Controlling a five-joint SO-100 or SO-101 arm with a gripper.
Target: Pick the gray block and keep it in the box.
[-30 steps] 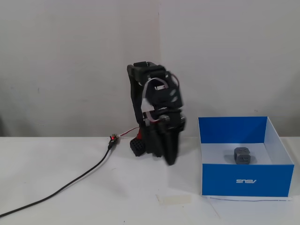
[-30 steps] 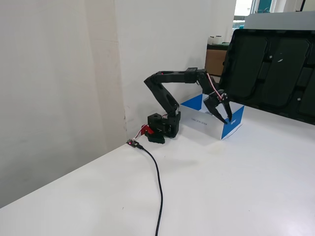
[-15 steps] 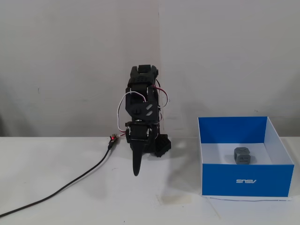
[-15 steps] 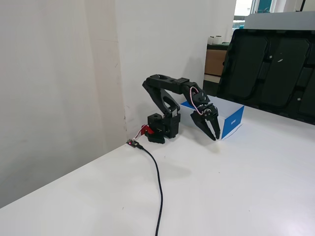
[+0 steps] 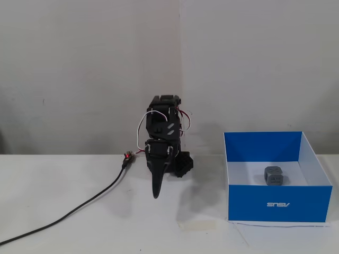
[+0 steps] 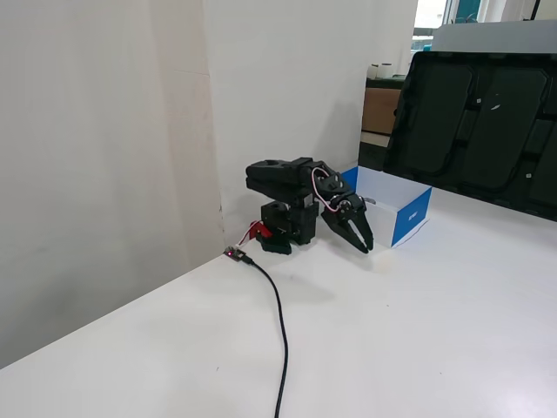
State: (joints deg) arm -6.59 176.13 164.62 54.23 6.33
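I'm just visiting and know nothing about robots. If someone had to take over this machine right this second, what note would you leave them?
Gripper: empty, pointing down at the table, well clear of the box; jaws look shut or nearly so, hard to be sure.
Gray block: lying on the white floor of the blue box.
Done: block is in the box.
Left: nothing for the block; just park the arm.
Mind the black cable on the table.

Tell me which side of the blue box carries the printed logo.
The outer front wall of the box, the one facing the camera in a fixed view, carries a small white upside-down logo. The inner back wall is plain blue, and the side walls are white inside.
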